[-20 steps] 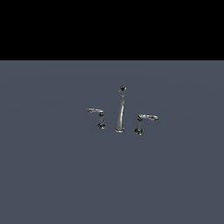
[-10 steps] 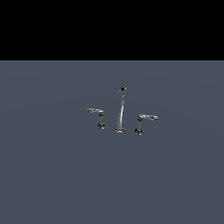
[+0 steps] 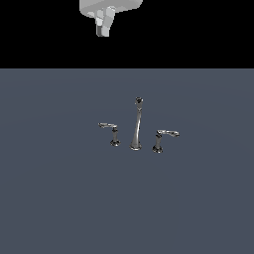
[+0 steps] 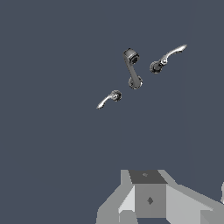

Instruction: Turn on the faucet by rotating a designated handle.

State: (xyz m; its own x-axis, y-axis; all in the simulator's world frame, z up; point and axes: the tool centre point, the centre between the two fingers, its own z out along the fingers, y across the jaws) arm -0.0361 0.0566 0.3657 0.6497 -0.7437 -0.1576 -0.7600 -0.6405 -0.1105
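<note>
The chrome faucet (image 3: 136,126) stands on the grey floor in the middle of the exterior view, with a tall slim spout and a dark tip. The designated handle (image 3: 111,130) is on the exterior view's left of the spout, its lever pointing left. The twin handle (image 3: 162,138) on the right points right. My gripper (image 3: 104,26) hangs high above and behind the faucet, far from it, its fingers together and empty. The wrist view shows the gripper (image 4: 148,197), the spout (image 4: 132,69) and both handles; I cannot tell there which handle is which.
The flat grey floor (image 3: 59,198) spreads around the faucet on all sides. Black background fills the top of the exterior view behind my gripper. Nothing else stands on the floor.
My gripper has come into the exterior view at the top edge; before it was out of view. The faucet and both handles have not moved.
</note>
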